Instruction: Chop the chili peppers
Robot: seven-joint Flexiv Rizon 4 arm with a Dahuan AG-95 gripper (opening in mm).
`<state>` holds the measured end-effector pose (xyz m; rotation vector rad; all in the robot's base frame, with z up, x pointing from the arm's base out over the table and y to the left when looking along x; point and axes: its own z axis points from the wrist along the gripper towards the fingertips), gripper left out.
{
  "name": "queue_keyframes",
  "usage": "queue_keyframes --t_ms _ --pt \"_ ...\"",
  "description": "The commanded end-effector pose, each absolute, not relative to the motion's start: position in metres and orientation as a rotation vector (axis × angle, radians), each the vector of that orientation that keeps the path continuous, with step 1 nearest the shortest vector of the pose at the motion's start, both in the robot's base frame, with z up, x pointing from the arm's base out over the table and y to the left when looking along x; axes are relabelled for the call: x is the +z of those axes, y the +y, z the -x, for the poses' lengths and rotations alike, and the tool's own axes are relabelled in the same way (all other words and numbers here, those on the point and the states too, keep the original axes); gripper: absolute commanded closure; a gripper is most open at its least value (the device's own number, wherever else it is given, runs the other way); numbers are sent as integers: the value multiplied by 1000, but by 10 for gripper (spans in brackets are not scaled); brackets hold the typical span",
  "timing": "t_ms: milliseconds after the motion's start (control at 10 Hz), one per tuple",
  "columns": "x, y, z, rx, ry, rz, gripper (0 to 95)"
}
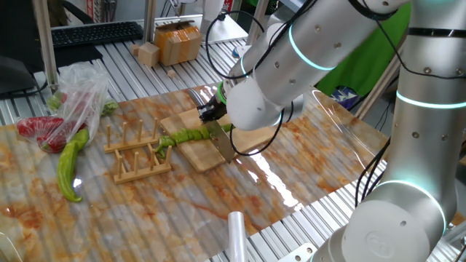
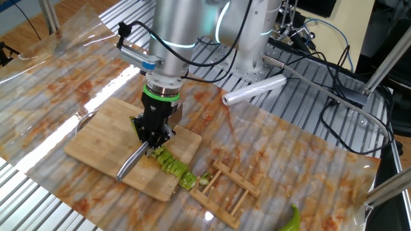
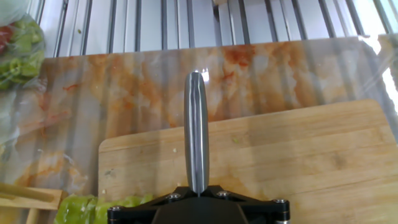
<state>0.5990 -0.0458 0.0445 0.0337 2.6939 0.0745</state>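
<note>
A bright-green chili pepper (image 1: 186, 136) lies on the wooden cutting board (image 1: 251, 138), partly cut into short chunks (image 2: 172, 164) in a row that reaches the board's edge. My gripper (image 2: 153, 131) is shut on a knife whose steel blade (image 2: 131, 160) angles down onto the board across the chili, partway along it. In the hand view the knife's handle runs straight ahead over the board (image 3: 298, 155), with green chili pieces (image 3: 93, 208) at the lower left. The gripper (image 1: 211, 110) hangs just above the board.
A wooden rack (image 1: 138, 153) stands against the board's chili end. A curved pepper (image 1: 70, 164) and a plastic bag of red peppers (image 1: 51, 124) lie beyond it. A plastic roll (image 2: 253, 90) rests near the arm's base. A cardboard box (image 1: 177, 42) sits at the back.
</note>
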Motion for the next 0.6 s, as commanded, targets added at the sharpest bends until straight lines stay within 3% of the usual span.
queue_keyframes --t_ms 100,600 --pt "48 -40 -605 94 2673 -50 950" --pt "49 -39 -601 66 2643 -50 950"
